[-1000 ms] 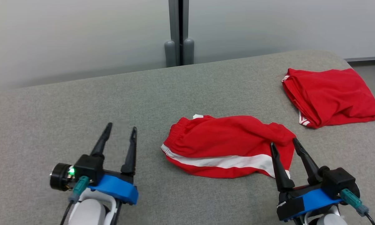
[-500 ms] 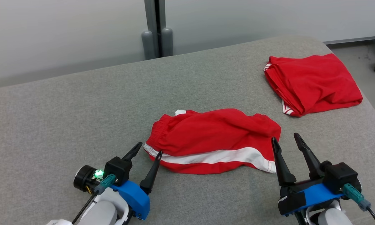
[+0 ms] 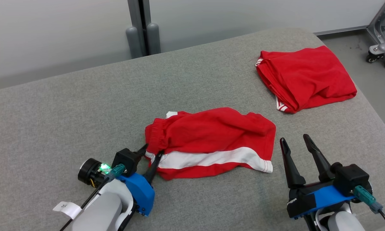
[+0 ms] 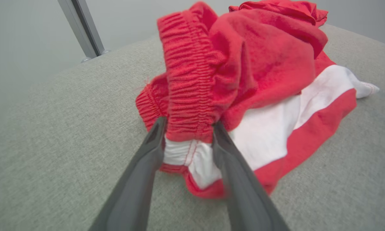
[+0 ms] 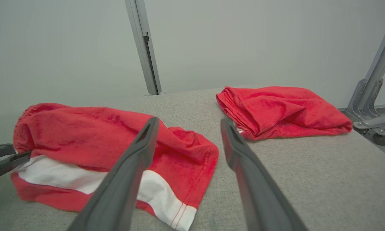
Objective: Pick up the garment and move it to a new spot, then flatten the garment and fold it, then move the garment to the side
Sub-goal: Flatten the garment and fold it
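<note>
1. Head view: garment [image 3: 208, 141] (red shorts w/ white stripe) lies rumpled mid-way across the grey padded surface [image 3: 83, 106]. A 2nd red item, the folded garment [image 3: 304, 78], sits well apart at far right.
2. Re left gripper [image 3: 153, 150]: my fingers straddle the elastic waistband [image 4: 186, 80] at the shorts' left end, cloth between them, both touching it. Firm pinch or not: not yet, still closing.
3. Re right gripper [image 3: 294, 138]: jaws released, wide, nothing between. It hovers just beside the hem end, apart from the cloth.
4. Step in hand, my judgement: first pick-up, i.e. securing the waistband prior to lift & move. Flatten, fold, set-aside not yet done.
5. Next move calls for a full clamp on the band, then a lift clear of the surface. Right side prob. needs its own hold at the hem so the cloth doesn't drag.
</note>
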Controlling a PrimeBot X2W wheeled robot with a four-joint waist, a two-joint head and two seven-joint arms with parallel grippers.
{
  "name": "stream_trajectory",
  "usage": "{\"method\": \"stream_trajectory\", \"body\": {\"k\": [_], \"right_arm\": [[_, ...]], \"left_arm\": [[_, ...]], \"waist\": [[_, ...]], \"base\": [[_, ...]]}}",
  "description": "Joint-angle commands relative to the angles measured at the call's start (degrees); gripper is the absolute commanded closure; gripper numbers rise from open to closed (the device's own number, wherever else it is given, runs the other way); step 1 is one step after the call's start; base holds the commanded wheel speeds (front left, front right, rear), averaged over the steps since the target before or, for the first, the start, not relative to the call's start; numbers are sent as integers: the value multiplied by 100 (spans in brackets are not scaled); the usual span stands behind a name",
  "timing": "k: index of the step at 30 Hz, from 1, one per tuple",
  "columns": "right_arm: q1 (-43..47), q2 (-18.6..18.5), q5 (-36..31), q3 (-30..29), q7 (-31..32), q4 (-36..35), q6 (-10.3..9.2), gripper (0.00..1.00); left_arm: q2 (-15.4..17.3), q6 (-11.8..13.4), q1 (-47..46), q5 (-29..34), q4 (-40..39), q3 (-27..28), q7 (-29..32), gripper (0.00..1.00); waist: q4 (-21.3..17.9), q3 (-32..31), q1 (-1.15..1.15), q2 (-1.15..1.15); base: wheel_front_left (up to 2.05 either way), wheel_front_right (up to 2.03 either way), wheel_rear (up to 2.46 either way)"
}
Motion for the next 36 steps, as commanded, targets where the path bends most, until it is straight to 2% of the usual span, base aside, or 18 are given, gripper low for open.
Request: {"method": "stream_trajectory", "body": {"k": [1,4,9,17,24,29,30,31,32,36], "right_arm": [[-27,-35,8,-20,-19,10,2,0],[3,-35,5,-77,-19,-1,2,0],[77,-34,-16,-113,-19,-25,2,0],[226,-57,-18,-139,-19,44,2,0],[295,-47,13,-114,-19,156,2,0],[394,0,15,-132,-20,224,2,0],[393,1,19,-124,-20,237,2,0],[394,3,25,-117,-20,247,2,0],[399,4,31,-100,-20,272,2,0],[422,-47,57,-107,-20,311,2,0]], "left_arm": [[-27,-1,-90,-52,62,-24,-38,100],[-76,-1,-155,-180,218,-77,-99,100],[-104,80,32,-352,179,243,-184,100],[151,386,922,-303,-925,835,-190,100],[373,667,1862,-421,-1620,1038,-192,100],[400,799,2317,-570,-1931,1016,-66,100],[396,822,2346,-573,-1967,1008,-64,93],[371,843,2367,-577,-2015,1022,-77,20],[340,861,2392,-584,-2049,1031,-89,0],[252,900,2389,-555,-2306,1139,-153,0]], "waist": [[9,-1,-1,0],[87,-19,-1,0],[356,-133,-1,0],[996,-390,-1,0],[1388,-545,-1,0],[1532,-597,-1,0],[1537,-609,-1,0],[1540,-625,-1,0],[1536,-654,-1,0],[1501,-756,-1,0]], "base": [[0,0,0],[0,0,0],[0,0,0],[0,0,0],[0,0,0],[0,0,0],[0,0,0],[0,0,0],[0,0,0],[0,0,0]]}}
